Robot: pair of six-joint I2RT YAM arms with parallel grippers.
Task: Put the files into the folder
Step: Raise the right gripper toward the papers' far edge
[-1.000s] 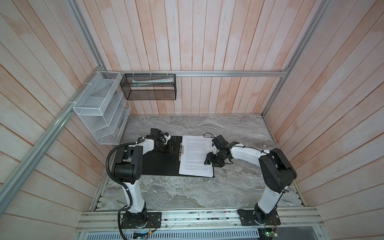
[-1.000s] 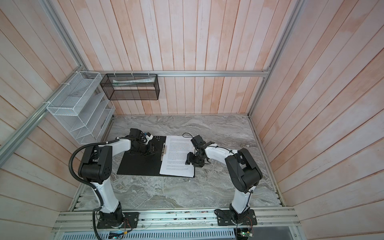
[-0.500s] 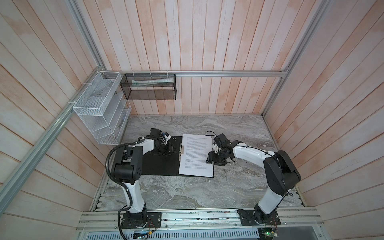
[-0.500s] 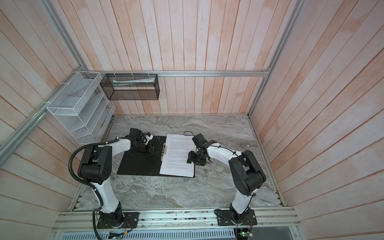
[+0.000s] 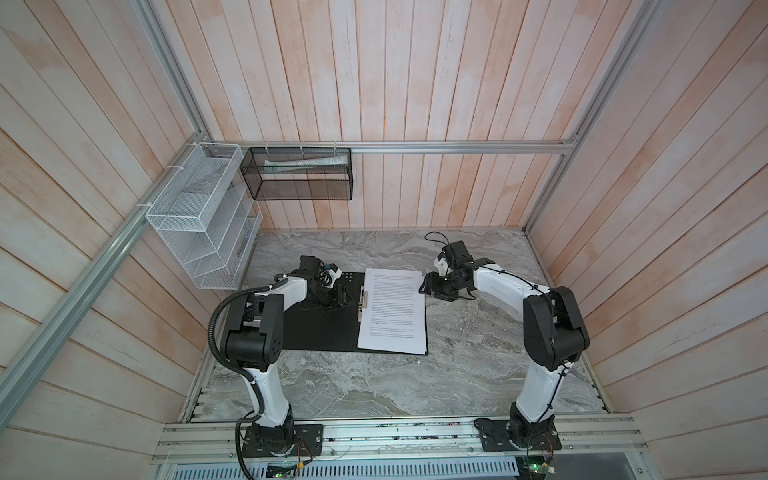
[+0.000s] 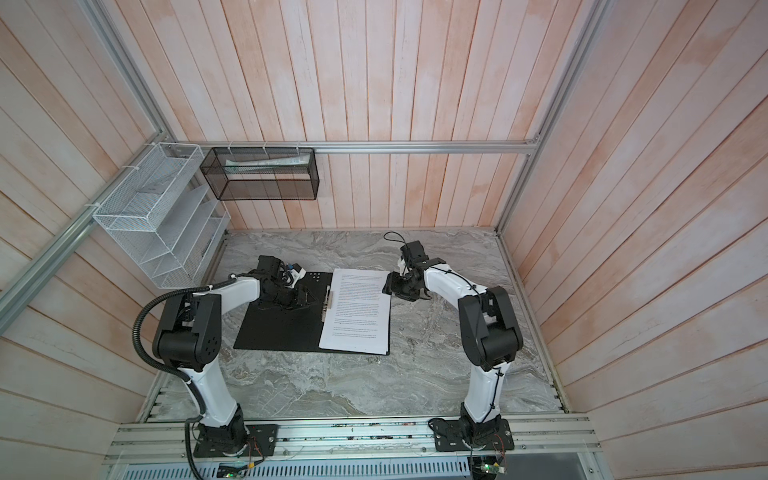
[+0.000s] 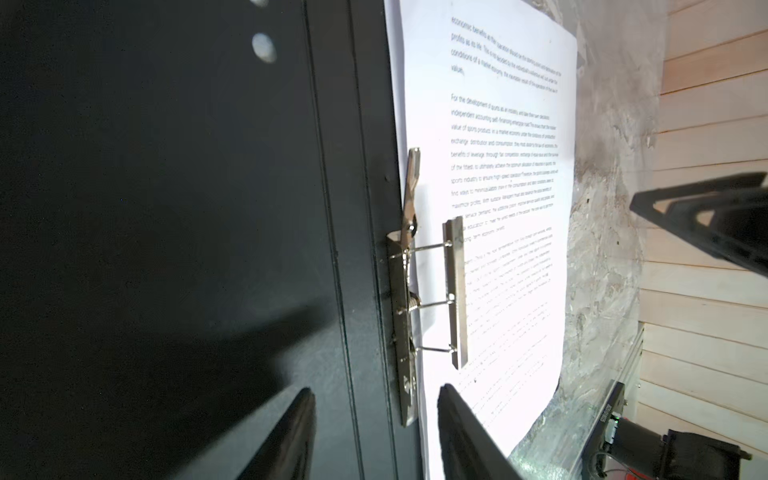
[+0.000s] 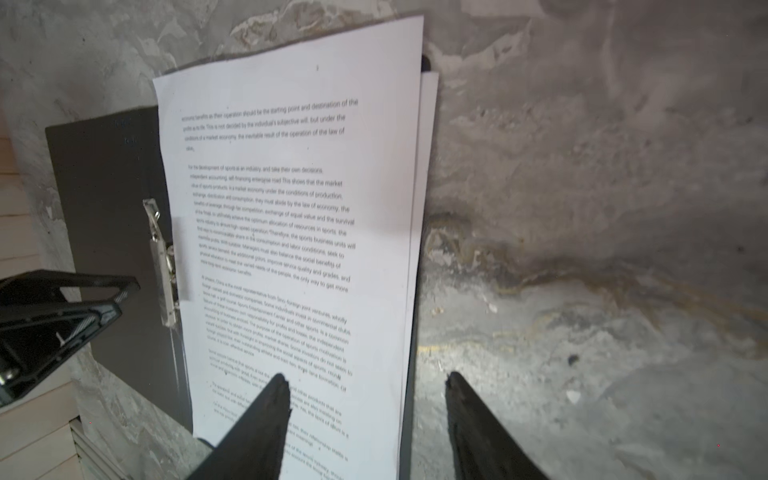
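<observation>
In both top views the folder (image 5: 316, 332) (image 6: 278, 328) lies open on the table, black inside up. The files (image 5: 392, 316) (image 6: 357, 316), white printed sheets, rest on its right half beside the metal spine clip (image 7: 405, 299) (image 8: 162, 266). My left gripper (image 5: 338, 297) (image 7: 376, 388) hovers open over the spine, its fingers on either side of the clip's near end. At the sheets' far right corner my right gripper (image 5: 426, 286) (image 8: 366, 375) is open; one finger is over the paper, the other over bare table. A lower sheet pokes out at the right edge.
A white wire mesh rack (image 5: 199, 224) hangs on the left wall. A black mesh basket (image 5: 299, 174) hangs on the back wall. The marble table (image 5: 478, 353) is boxed in by wooden walls on three sides, with the arm bases along the front rail.
My right gripper has moved along the sheets' right edge toward the far corner, still open. The left arm, the folder and the sheets have stayed put.
</observation>
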